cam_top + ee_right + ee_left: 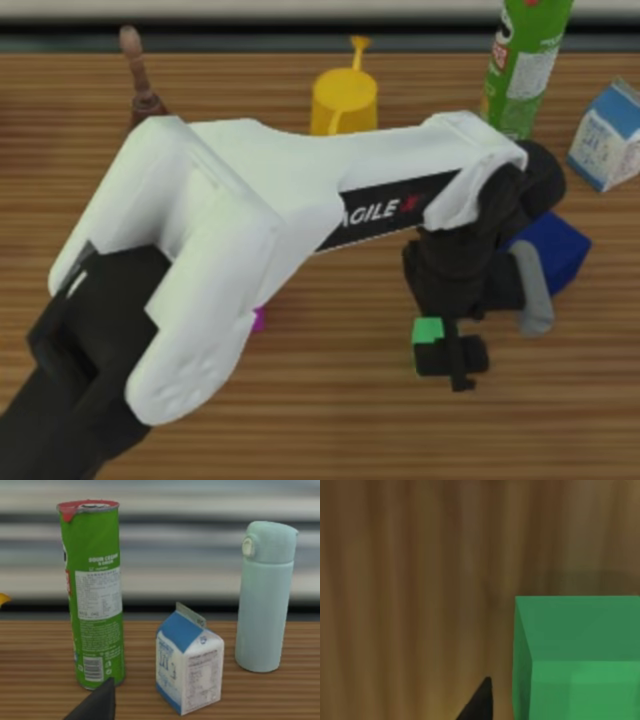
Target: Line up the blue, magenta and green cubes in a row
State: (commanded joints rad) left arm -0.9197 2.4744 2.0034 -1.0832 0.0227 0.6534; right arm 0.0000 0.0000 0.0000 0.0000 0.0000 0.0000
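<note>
The small light green cube (pixel 428 330) lies on the wooden table, right of centre and near the front. My left gripper (pixel 443 348) hangs over it, open. In the left wrist view the green cube (pixel 577 657) fills the space beside one dark fingertip (pixel 480 702), with a gap of bare wood between them. The dark blue cube (pixel 558 250) rests just behind and to the right, partly hidden by the wrist. Only a sliver of the magenta cube (pixel 258 320) shows under my left arm. My right arm is outside the top view; one of its fingertips (pixel 102 702) shows, holding nothing.
Along the back edge stand a brown wooden handle (pixel 140 85), a yellow watering can (pixel 345 95), a tall green canister (pixel 525 60) and a blue-and-white milk carton (pixel 605 135). A pale teal flask (pixel 265 597) stands beyond the carton.
</note>
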